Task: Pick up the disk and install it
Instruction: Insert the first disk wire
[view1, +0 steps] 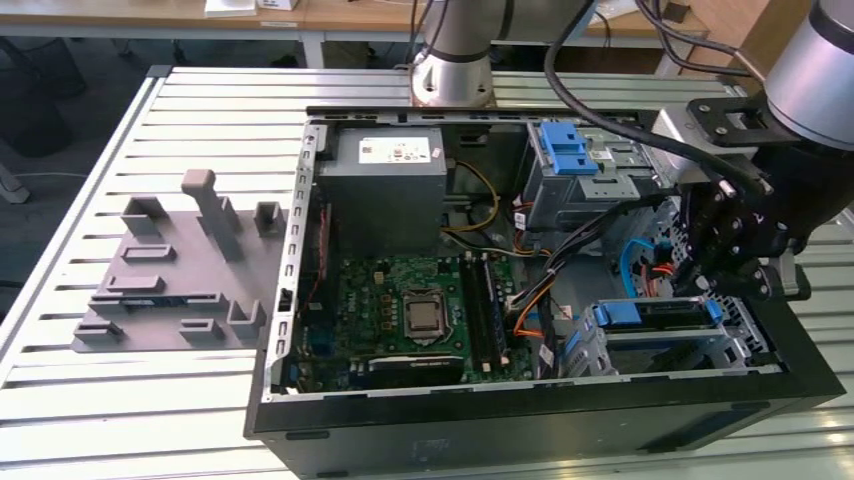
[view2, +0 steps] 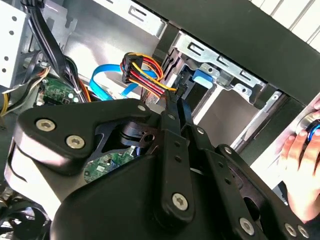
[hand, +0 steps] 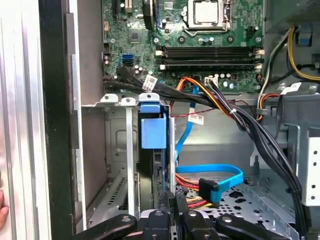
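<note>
On a slatted metal workbench (view1: 80, 150), the open black computer case (view1: 534, 410) holds the blue-bracketed silver disk (view1: 654, 315), seemingly already seated in its bay. The black gripper (view1: 721, 270) hovers beside it; its fingers are nearly closed.

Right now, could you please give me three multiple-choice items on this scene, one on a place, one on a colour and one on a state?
1. Where is the gripper relative to the computer case?
A. Outside it, at the exterior view's left.
B. Inside it, at the exterior view's right.
C. Inside it, at the exterior view's left.

2. What colour is the flat cable looped beside the drive cage?
A. Blue.
B. Green.
C. White.

3. How does the computer case lie?
A. Shut, side panel on.
B. Open, insides showing.
C. Turned open side down.

Answers:
1 B: in the exterior view the gripper hangs within the case walls on that side.
2 A: the first wrist view shows the cable plainly blue.
3 B: the motherboard is in plain sight from above.
</note>
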